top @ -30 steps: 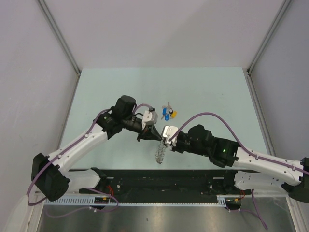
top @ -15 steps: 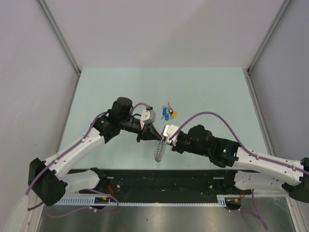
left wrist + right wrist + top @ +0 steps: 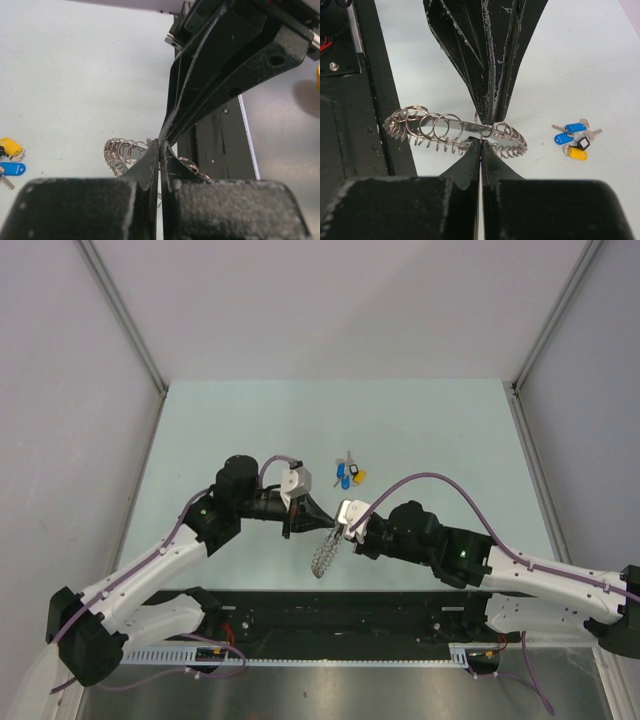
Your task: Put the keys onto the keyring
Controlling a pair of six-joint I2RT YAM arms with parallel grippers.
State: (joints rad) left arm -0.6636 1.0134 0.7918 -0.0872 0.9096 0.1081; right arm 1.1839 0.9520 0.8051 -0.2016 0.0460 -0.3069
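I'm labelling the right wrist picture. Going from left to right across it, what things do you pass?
black mounting rail → keyring → keys

Setting: robotics lab test cell.
Tabletop (image 3: pixel 440 420): pale green.
Enclosure: plain grey panels (image 3: pixel 330 310) behind and flanking tabletop; metal corner posts (image 3: pixel 125 315).
Near edge of tabletop: black mounting rail (image 3: pixel 340 615), left arm (image 3: pixel 160 560), right arm (image 3: pixel 540 570), purple cabling (image 3: pixel 430 478).

light: bright, even | shadows: soft, faint | focus: left gripper (image 3: pixel 160 145) base blurred
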